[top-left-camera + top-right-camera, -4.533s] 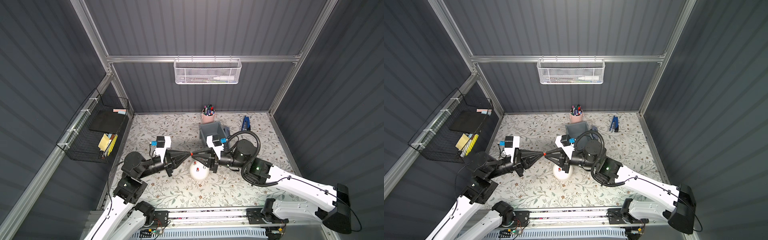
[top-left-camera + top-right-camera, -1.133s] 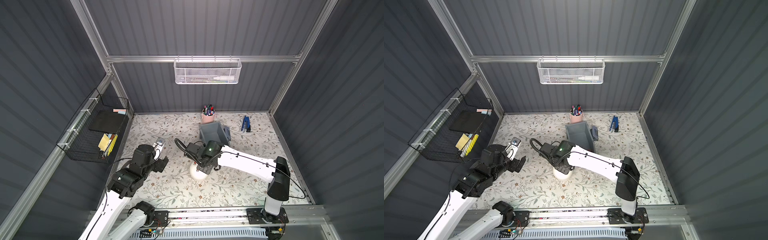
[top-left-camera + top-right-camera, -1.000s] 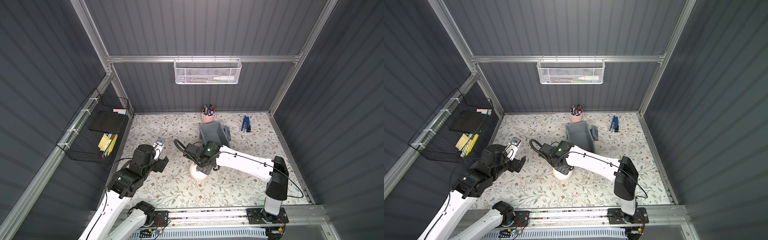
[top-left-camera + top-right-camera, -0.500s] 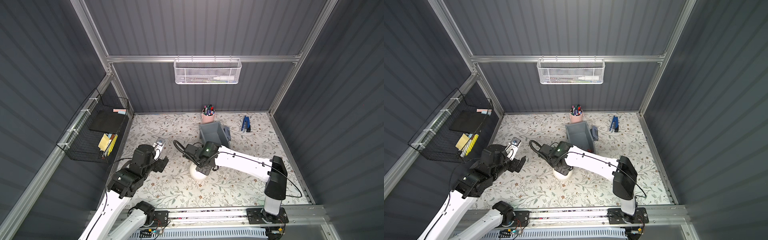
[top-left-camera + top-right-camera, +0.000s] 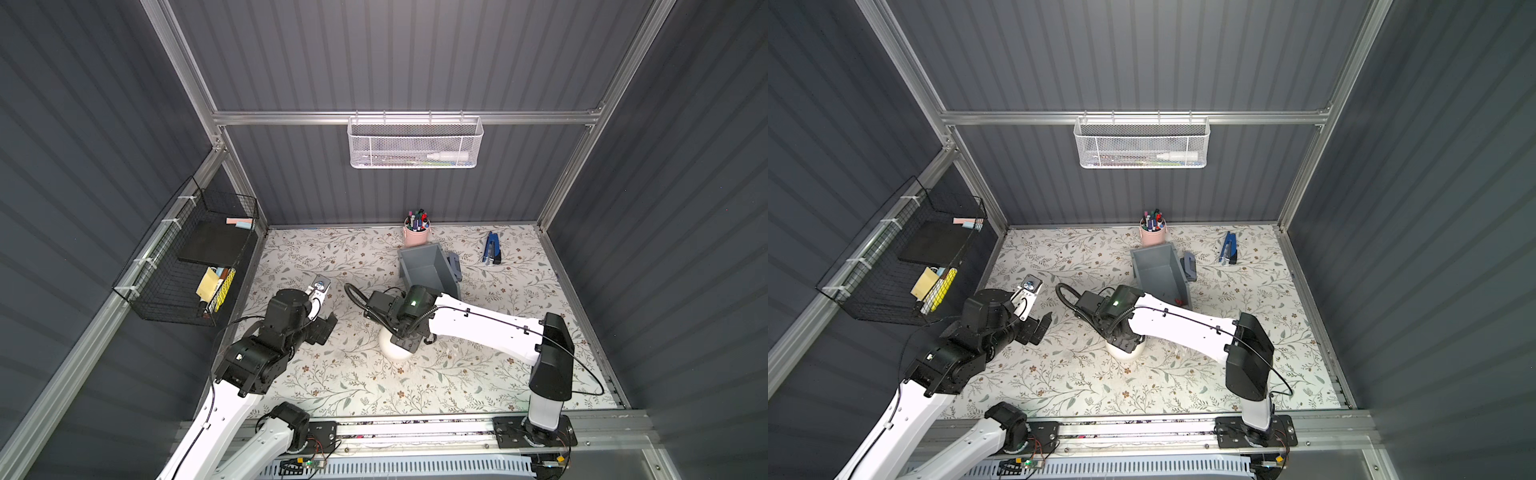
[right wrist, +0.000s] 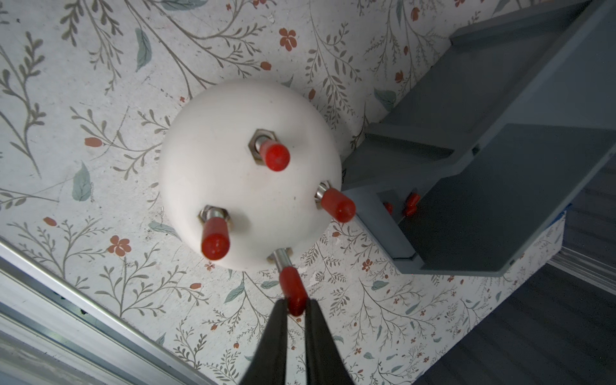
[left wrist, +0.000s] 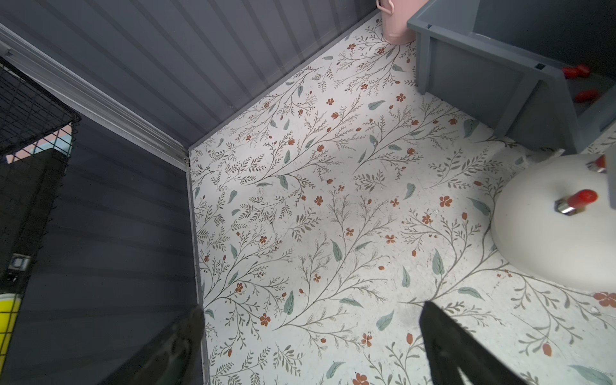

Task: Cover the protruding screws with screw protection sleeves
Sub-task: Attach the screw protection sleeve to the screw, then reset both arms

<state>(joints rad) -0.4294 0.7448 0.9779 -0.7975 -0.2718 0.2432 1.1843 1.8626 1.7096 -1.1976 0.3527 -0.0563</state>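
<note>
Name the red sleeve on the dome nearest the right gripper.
The sleeve on the stud at the dome's edge, most bare metal showing: its tip lies between the right gripper's fingertips; the other three stand free.

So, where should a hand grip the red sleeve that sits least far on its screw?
Pinch the red sleeve across its closed end, coming along the axis of its screw from beyond the tip: the open end faces the white dome.

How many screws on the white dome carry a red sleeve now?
4. One sleeve atop the dome, one toward the grey bin, one opposite it, one between the right fingers.
</note>
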